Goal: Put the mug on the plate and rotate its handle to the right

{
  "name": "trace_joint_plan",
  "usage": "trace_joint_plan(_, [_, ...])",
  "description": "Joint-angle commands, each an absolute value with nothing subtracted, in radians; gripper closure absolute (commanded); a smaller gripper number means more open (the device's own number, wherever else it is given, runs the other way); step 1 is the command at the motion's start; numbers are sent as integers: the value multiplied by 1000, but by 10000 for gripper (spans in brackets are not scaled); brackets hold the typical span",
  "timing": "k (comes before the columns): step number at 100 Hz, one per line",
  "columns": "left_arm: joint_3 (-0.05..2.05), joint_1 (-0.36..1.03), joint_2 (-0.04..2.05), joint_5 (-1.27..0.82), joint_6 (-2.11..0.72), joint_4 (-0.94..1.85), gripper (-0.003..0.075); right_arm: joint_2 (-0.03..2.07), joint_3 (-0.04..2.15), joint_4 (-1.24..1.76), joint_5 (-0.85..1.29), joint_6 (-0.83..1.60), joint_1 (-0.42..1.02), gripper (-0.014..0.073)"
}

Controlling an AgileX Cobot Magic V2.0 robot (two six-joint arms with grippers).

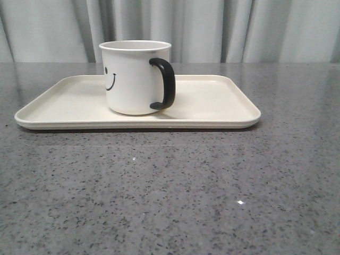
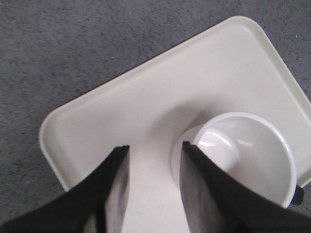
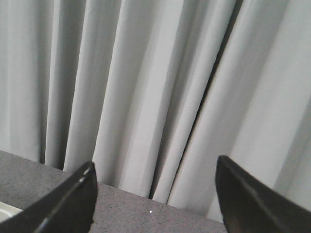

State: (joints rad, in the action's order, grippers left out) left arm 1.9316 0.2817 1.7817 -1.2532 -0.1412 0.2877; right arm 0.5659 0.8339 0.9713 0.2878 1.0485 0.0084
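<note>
table [image 1: 170, 202]: bare up front | mug [image 1: 135, 79]: on plate [image 1: 53, 109], hard, smooth, can break, grab handle [image 1: 166, 83] | left gripper [image 2: 153, 150]: open, empty | right gripper [image 3: 155, 189]: wide, empty

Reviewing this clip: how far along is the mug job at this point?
It looks essentially finished. The mug stands upright on the plate, and its handle points to the right in the front view. Nothing is in hand: the left gripper hangs open above the plate beside the mug, and the right gripper is open, facing the curtain. Only pulling the arms away remains, if anything.
</note>
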Motion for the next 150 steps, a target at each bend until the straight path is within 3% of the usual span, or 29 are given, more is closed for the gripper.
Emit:
trace_joint_plan(1, [1967,247,1681,-1263,-129,290,472,575,859,982,246,1048,11,76])
trace_joint_plan(26, [1967,142,1538,-1263,-129,247,559,575,859,982,246,1048,11,76])
trace_joint_plan(44, [1967,86,1434,-1263,-129,175,738,575,859,982,247,1048,11,76])
trace_joint_plan(94, [1924,2,1208,-1237,-97,126,740,667,936,976,353,1050,11,76])
trace_joint_plan(150, [1427,2,926,-1033,-97,87,740,1027,1363,1056,702,1048,11,76])
